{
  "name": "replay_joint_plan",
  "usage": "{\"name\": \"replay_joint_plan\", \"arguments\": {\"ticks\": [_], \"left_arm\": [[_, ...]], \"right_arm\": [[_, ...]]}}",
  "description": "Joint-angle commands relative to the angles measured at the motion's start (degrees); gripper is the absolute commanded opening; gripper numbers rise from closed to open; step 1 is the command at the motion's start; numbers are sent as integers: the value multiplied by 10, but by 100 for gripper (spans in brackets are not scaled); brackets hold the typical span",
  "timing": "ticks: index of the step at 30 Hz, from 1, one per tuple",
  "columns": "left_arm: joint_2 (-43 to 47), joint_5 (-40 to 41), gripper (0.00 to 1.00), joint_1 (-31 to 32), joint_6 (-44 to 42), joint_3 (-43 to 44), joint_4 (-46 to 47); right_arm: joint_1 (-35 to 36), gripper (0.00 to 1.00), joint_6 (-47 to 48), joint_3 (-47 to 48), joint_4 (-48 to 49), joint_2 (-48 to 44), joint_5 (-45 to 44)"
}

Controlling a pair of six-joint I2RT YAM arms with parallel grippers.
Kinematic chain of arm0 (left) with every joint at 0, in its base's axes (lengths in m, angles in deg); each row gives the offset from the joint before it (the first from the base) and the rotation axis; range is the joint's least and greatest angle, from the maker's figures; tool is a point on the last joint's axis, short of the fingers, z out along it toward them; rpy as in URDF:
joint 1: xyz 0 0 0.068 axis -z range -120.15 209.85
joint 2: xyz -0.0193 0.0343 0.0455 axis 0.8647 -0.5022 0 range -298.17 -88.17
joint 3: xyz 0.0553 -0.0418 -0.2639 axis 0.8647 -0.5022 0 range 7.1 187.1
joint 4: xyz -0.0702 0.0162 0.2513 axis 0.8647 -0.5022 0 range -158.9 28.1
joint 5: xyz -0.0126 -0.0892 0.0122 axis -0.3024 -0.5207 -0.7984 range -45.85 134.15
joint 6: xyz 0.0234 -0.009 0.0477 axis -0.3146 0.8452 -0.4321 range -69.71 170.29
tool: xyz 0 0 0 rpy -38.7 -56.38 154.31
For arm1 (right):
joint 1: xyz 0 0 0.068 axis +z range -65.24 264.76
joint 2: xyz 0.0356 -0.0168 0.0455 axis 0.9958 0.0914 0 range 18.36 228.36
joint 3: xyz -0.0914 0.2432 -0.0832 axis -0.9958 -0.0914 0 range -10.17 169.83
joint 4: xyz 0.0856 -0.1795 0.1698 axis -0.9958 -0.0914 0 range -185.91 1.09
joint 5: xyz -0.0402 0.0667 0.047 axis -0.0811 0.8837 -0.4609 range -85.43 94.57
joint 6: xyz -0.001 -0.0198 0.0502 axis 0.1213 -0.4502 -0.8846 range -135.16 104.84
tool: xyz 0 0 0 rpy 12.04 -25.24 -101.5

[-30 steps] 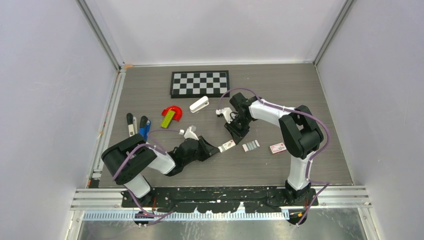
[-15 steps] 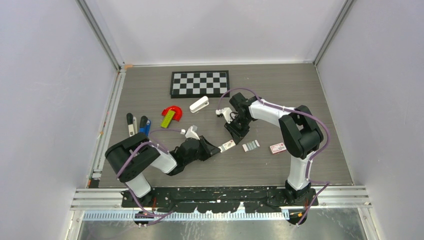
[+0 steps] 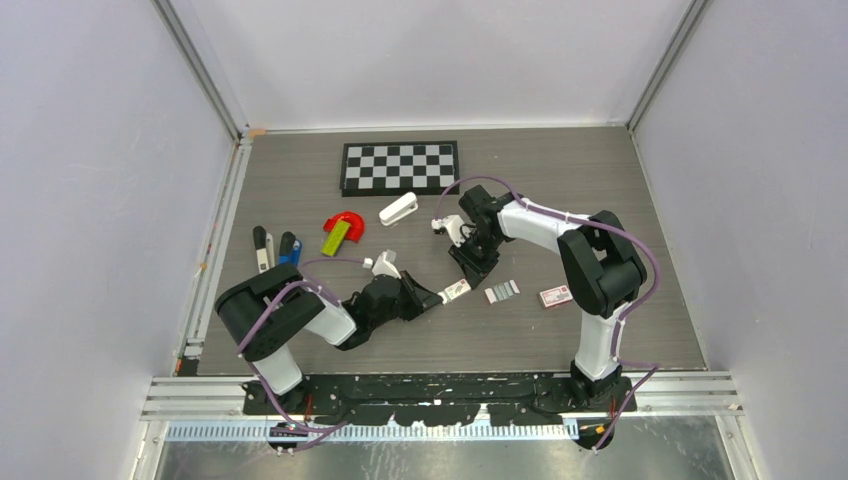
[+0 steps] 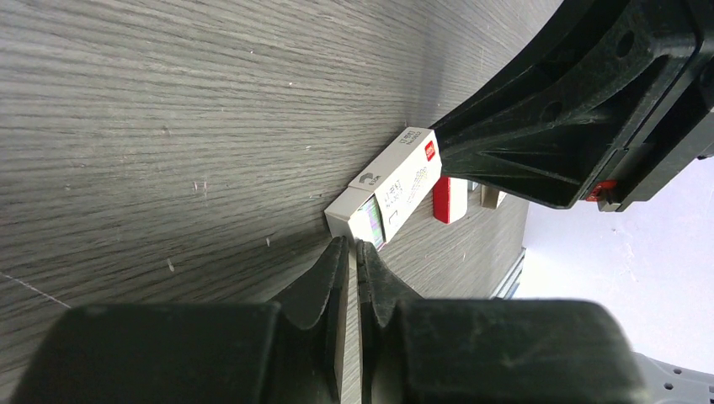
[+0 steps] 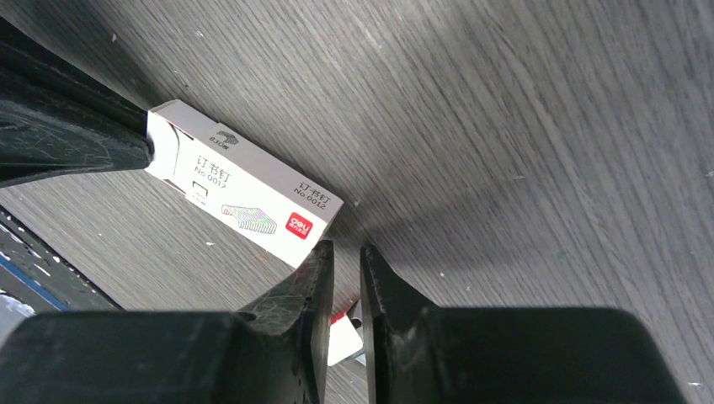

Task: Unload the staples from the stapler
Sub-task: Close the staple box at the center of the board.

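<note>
Progress looks close to nil, tbh. The small white stapler can be seen lying just below the checkerboard, well apart from both arms and apparently untouched. Attention is being spent mid-table instead, on a small white cardboard staple box with a red end [image 3: 458, 290].

The left gripper [image 4: 354, 246] is closed down to a thin slit, with its tips touching the box's open end. Nothing can be made out caught between them. The right gripper [image 5: 343, 251] is also drawn nearly together and empty, its tips just beside the red end.

So the box is probably being nudged or braced from 2 sides. To do that well:
- The box should be held flat on the grey wood-grain table [image 3: 600, 180].
- Pressure should be applied lightly and in line, so the box isn't spun or crushed.
- The 2 sets of tips shouldn't be driven into each other.

The stapler will likely need to be fetched afterwards.
</note>
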Motion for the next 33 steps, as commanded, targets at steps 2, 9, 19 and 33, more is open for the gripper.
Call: {"name": "replay_joint_plan", "arguments": {"ticks": [2, 9, 19, 33], "left_arm": [[-4, 2, 8, 2, -6, 15, 21], [-4, 2, 8, 2, -6, 15, 22], [10, -3, 13, 2, -15, 7, 35], [157, 14, 13, 2, -83, 13, -185]], "right_arm": [[14, 23, 8, 16, -1, 6, 15], [25, 23, 10, 17, -3, 8, 17], [30, 24, 8, 21, -4, 12, -3], [24, 24, 5, 22, -2, 13, -19]]}}
